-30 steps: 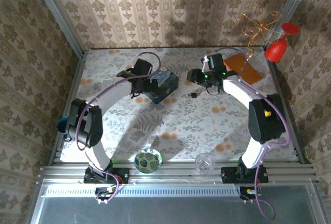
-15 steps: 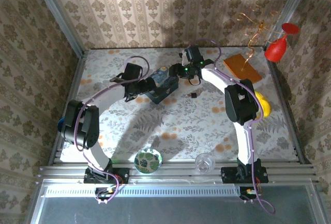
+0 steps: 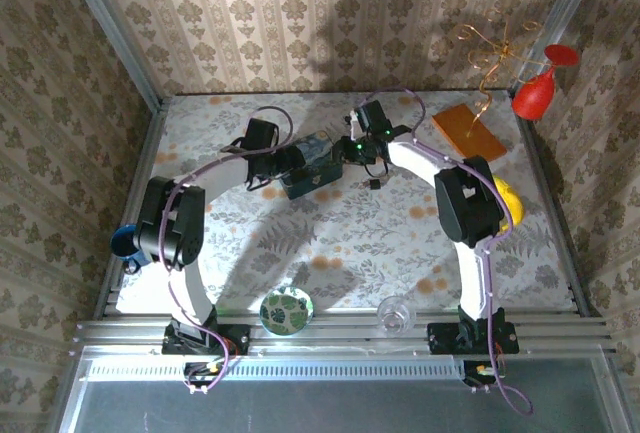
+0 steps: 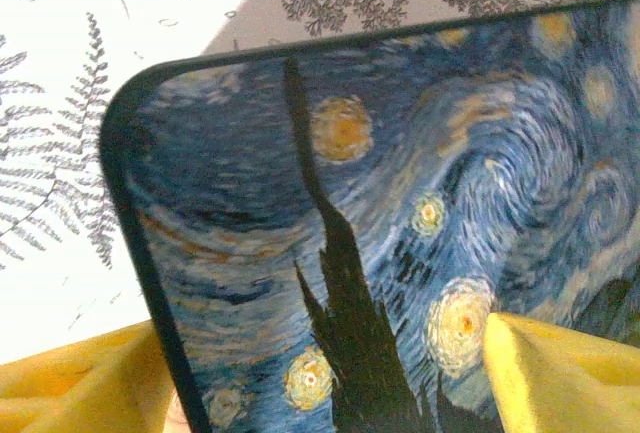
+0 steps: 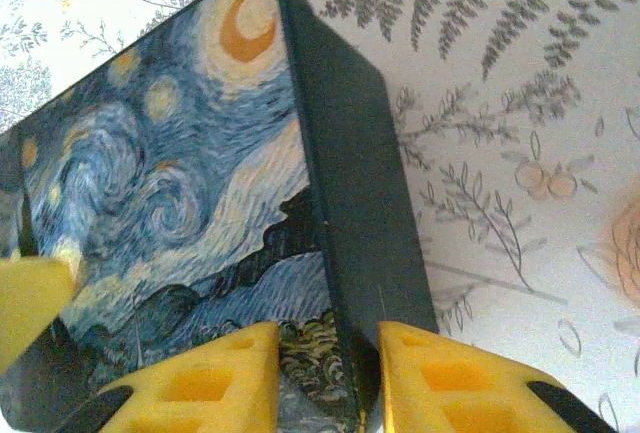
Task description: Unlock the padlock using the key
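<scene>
The padlock (image 3: 372,183) is a tiny dark speck on the tablecloth, just right of the blue swirly-painted box (image 3: 312,163). The key is too small for me to make out. My left gripper (image 3: 287,163) is at the box's left end. In the left wrist view its yellow fingers (image 4: 70,388) stand wide apart, one beside the box's (image 4: 400,213) dark edge and one over the lid. My right gripper (image 3: 350,149) is at the box's right end. Its fingertips (image 5: 225,373) straddle the lid's edge (image 5: 350,253), with a narrow gap showing on each side.
An orange board (image 3: 468,131), a red glass (image 3: 535,95) and a copper wire shape (image 3: 495,48) are at the back right. A yellow object (image 3: 507,200) lies by the right arm. A patterned bowl (image 3: 286,310) and a clear glass (image 3: 396,313) stand near the front edge. A blue cup (image 3: 122,243) is at the left.
My right arm has swung left from near the orange board to the box, and its jaws have narrowed. My left gripper has slid onto the box and closed a little.
</scene>
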`<state>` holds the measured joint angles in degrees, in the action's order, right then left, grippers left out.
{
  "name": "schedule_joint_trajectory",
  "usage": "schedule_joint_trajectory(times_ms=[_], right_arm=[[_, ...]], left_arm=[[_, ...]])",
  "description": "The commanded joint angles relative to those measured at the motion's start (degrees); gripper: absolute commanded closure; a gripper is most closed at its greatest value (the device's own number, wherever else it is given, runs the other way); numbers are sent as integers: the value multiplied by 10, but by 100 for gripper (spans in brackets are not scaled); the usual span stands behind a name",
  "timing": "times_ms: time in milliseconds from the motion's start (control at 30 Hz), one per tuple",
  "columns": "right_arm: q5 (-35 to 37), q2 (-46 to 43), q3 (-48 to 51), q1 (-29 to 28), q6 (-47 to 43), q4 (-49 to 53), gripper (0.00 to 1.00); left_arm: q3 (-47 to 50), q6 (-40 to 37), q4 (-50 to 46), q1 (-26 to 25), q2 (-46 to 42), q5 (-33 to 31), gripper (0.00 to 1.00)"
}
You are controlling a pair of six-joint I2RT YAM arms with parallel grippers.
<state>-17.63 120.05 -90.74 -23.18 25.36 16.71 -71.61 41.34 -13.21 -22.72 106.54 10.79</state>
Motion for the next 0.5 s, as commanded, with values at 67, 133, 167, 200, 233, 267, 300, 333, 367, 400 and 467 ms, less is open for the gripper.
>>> schedule_joint_trajectory(times_ms=[67, 133, 167, 200, 233, 267, 300, 333, 367, 400, 467], right_arm=[[3, -54, 77, -23, 32, -19, 72], [9, -70, 101, -27, 40, -29, 72], [15, -78, 115, -29, 47, -33, 72], [20, -84, 125, -30, 53, -38, 72], [23, -92, 138, -30, 59, -45, 72], [26, -100, 151, -30, 66, -52, 72], [30, -107, 159, -30, 70, -56, 71], [35, -113, 166, -30, 75, -58, 70], [38, -120, 171, -30, 76, -58, 67], [41, -125, 175, -30, 78, -58, 63], [52, -140, 180, -30, 78, -52, 55]], left_arm=[[-30, -20, 7, -2, 30, 42, 20], [-37, -26, 4, -3, 34, 42, 19], [-41, -29, 3, -3, 35, 42, 18], [-44, -32, 2, -2, 37, 41, 17], [-49, -34, 0, -2, 39, 40, 17], [-54, -37, -4, -2, 41, 40, 16], [-58, -40, -7, -1, 43, 39, 16], [-61, -42, -9, -1, 44, 38, 15], [-63, -44, -11, 0, 45, 36, 14], [-65, -45, -14, 2, 44, 35, 13], [-63, -44, -17, 9, 39, 31, 10]])
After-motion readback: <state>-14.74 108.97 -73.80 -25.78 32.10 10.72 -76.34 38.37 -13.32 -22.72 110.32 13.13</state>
